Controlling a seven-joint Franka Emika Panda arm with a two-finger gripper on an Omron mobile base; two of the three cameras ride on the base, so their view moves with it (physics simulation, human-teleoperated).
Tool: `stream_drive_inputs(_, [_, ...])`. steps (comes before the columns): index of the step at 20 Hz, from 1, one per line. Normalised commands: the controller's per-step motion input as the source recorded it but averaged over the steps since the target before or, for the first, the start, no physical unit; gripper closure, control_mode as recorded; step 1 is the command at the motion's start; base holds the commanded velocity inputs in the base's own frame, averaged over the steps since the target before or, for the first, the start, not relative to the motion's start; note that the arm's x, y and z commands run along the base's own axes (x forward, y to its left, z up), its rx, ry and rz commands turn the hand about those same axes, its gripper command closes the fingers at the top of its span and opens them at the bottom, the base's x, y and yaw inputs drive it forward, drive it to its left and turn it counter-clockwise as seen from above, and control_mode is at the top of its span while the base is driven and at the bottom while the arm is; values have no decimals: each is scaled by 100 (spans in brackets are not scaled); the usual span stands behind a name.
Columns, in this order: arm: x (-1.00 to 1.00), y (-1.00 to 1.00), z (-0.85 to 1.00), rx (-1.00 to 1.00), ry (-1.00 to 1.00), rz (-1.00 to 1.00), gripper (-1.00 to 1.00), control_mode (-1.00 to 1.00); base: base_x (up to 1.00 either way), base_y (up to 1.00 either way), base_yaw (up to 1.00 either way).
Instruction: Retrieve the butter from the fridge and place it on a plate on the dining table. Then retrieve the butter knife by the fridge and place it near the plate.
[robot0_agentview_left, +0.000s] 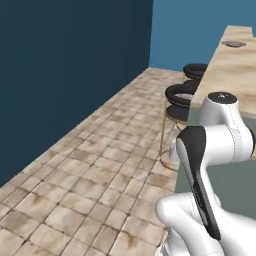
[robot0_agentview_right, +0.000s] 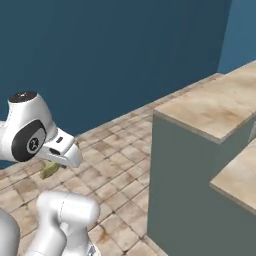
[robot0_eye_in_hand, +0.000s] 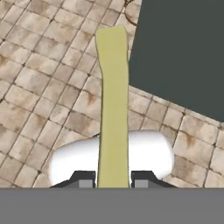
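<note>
While the base carries the arm alongside the dining table (robot0_agentview_left: 235, 67), the left base view shows what the butter has to reach: the plate (robot0_agentview_left: 234, 44) sits far down the marbled tabletop, near its far end, with black stools (robot0_agentview_left: 181, 95) tucked against the grey-green front. Judging from this, the step in hand is the carry, and the robot is well short of the plate, so the base should close most of that gap before the arm stretches out.

From the right base view, the tool (robot0_agentview_right: 59, 161) hangs high over the tiled floor (robot0_agentview_right: 120, 150), above the level of the tabletop, with a yellowish sliver of the butter (robot0_agentview_right: 50, 170) showing under it. The arm will need to stay clear of the table's edge when swinging across.

Looking along the hand view, the butter (robot0_eye_in_hand: 113, 105) is pinched between the two fingertips (robot0_eye_in_hand: 83, 178) at one end, its long pale stick jutting well out ahead. Held at its end like this, it could pivot or slip; slow, smooth travel and a low release over the plate's middle seem wise.
</note>
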Motion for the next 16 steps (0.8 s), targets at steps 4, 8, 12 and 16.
stream_drive_inputs(4, [0, 0, 0, 0, 0, 0, 100, 100, 62, 100, -27])
stream_drive_inputs(8, [0, 0, 0, 0, 0, 0, 100, 100, 77, 100, -37])
stream_drive_inputs(12, [0, 0, 0, 0, 0, 0, 100, 100, 81, 91, -58])
stream_drive_inputs(16, [0, 0, 0, 0, 0, 0, 100, 100, 77, 91, -63])
